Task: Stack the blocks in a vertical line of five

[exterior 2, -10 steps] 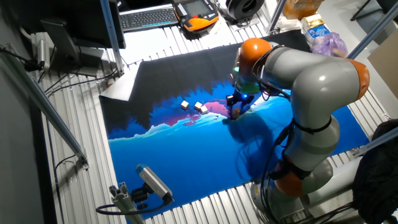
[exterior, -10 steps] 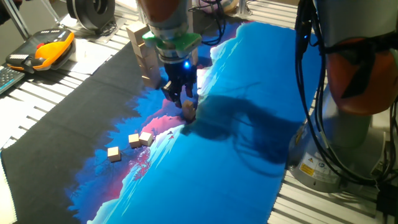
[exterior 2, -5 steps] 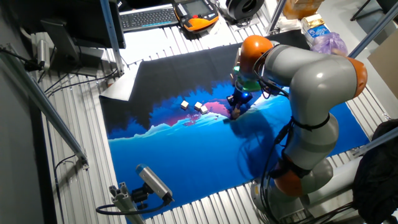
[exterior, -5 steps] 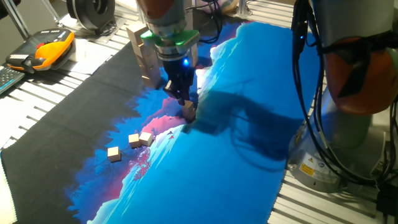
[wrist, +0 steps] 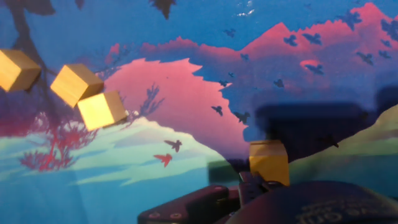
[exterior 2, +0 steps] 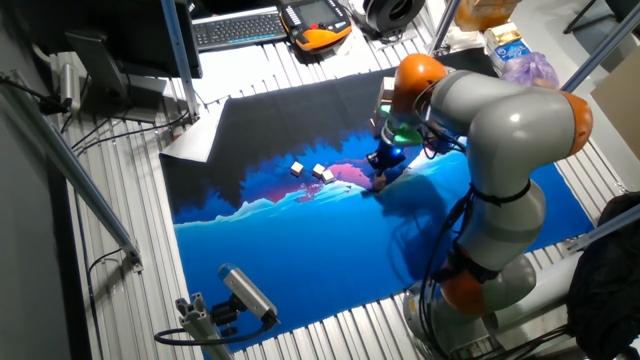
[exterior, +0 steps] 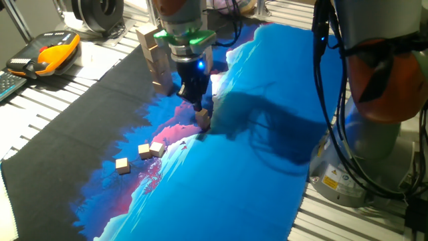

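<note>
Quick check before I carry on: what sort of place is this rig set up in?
Most likely a robotics lab. The arm stands at a slatted metal table covered by a printed blue mountain-scene mat, with an orange-and-black handheld control pendant and a black computer keyboard beside it.

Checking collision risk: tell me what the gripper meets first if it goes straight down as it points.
Likely the block directly beneath the gripper, which sits on the mat; their gap is unclear.
</note>
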Tool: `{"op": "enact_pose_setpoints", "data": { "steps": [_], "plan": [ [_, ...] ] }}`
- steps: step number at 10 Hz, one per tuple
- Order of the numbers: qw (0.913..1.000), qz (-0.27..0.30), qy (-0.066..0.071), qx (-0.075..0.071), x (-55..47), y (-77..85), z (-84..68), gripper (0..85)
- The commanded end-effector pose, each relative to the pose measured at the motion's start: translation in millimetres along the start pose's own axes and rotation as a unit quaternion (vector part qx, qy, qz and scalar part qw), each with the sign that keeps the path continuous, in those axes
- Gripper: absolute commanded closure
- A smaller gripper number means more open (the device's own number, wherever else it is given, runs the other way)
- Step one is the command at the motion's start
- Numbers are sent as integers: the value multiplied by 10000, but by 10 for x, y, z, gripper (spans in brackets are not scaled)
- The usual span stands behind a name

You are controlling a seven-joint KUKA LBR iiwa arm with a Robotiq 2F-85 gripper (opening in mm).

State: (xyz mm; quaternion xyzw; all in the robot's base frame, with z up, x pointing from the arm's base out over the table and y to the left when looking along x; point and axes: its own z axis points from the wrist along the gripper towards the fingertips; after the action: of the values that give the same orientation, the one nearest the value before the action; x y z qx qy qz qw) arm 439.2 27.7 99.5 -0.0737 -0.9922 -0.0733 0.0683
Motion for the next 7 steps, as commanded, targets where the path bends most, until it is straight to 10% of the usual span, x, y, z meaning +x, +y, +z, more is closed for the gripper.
{"op": "enact_pose_setpoints", "data": {
  "steps": [1, 2, 4, 7],
  "plan": [
    [9996, -20, -188, 185, 0, 2, 0, 850],
    [9999, 17, -165, 34, 0, 2, 0, 850],
    [9985, 152, -234, 477, 0, 2, 0, 850],
    [9981, 128, -452, 394, 0, 2, 0, 850]
  ]
}}
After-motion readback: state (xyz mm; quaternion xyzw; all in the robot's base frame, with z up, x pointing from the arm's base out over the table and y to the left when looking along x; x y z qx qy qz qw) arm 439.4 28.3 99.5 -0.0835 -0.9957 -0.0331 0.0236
